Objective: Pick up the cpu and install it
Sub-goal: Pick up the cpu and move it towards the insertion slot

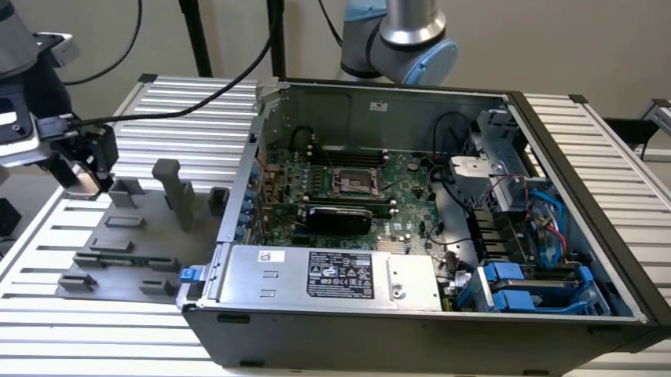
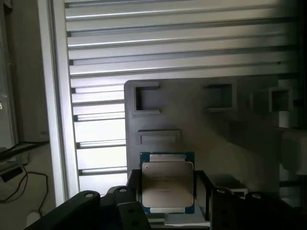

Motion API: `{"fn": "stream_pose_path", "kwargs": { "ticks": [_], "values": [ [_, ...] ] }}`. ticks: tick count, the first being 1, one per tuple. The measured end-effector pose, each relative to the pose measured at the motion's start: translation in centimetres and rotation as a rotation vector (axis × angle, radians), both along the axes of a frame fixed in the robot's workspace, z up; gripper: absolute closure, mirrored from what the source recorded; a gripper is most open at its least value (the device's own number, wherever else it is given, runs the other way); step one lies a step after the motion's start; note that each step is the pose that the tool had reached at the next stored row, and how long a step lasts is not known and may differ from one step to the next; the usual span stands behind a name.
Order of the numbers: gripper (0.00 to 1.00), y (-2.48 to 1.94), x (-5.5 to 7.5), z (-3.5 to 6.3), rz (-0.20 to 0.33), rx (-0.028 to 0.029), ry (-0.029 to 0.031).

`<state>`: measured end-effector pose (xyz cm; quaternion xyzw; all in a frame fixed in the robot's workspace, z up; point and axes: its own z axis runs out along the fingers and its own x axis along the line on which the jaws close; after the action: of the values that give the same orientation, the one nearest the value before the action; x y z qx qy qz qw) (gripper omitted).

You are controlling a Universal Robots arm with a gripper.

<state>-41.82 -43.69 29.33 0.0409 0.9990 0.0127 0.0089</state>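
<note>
Cpu (image 2: pixel 167 184) pinched by two opposite edges in closed claw (image 1: pixel 84 182), silvery top facing wrist camera. Hanging just above grey holder tray (image 1: pixel 137 263) on slatted bench (image 1: pixel 63 338), exterior view's left, well apart from open computer case (image 1: pixel 419 338) and green motherboard (image 1: pixel 404 184).

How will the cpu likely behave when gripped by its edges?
The cpu looks like a thin, rigid plate, so it is probably stiff and light. Its smooth metal lid may slip. Flat and square, it shouldn't roll.
</note>
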Motion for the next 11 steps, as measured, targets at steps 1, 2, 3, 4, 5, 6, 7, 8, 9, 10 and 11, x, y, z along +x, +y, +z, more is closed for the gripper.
{"fn": "stream_pose_path", "kwargs": {
  "ticks": [1,2,3,4,5,6,7,8,9,10,11],
  "values": [
    [0.45,0.08,0.1,0.46,0.0,0.0,0.0],
    [0.45,0.18,0.2,0.91,0.0,-0.0001,0.0001],
    [0.45,0.29,0.4,1.38,0.0,-0.0001,0.0001],
    [0.45,0.42,0.6,1.83,0.0,0.0001,-0.0002],
    [0.45,0.54,0.8,2.29,0.0,0.0,0.0],
    [0.45,0.65,1.1,2.75,0.0,0.0,0.0],
    [0.45,0.76,1.3,3.2,0.0,0.0,0.0],
    [0.45,0.87,1.6,3.67,0.0,-0.0001,0.0001],
    [0.45,0.96,1.9,4.12,0.0,-0.0001,0.0001],
    [0.45,1.03,2.2,4.56,0.0,0.0,-0.0001],
    [0.45,1.09,2.5,4.94,0.0,0.0001,-0.0003]
  ]
}}
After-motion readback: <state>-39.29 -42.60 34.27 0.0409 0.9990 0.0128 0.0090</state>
